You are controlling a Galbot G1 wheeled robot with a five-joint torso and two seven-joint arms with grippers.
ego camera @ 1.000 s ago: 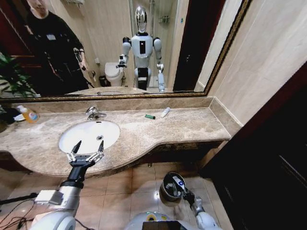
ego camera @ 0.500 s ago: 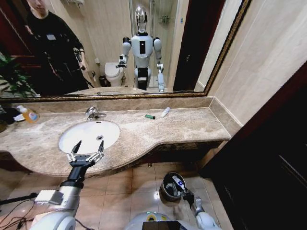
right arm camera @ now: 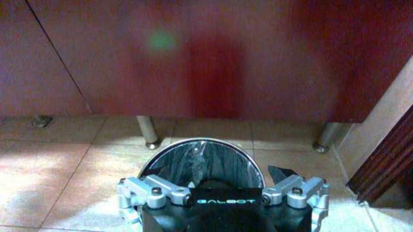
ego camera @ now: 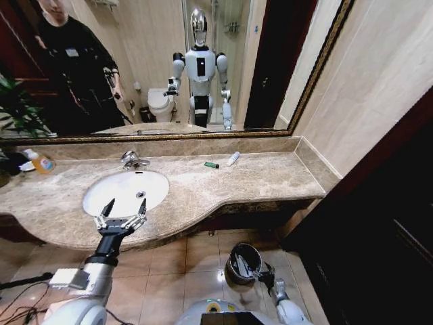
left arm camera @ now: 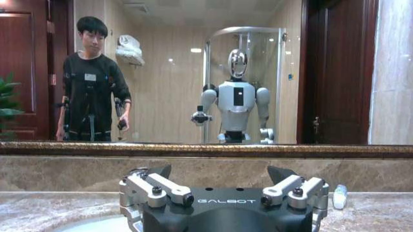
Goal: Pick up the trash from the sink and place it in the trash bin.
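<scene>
The right gripper (ego camera: 256,269) hangs released over the trash bin (ego camera: 238,256), fingers apart, nothing between them.

In the head view the bin stands on the floor at 5 o'clock. At 8 o'clock the left gripper (ego camera: 122,214) hovers with fingers spread at the near rim of the sink (ego camera: 101,196). Farther, at 12 o'clock on the counter (ego camera: 257,177), lie a green piece (ego camera: 212,165) and a white tube (ego camera: 233,158).

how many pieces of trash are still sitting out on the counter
2: a tiny green piece and a white tube beside it on the marble surround, behind and to the right of the sink. Some white items inside the trash bin are visible.
</scene>
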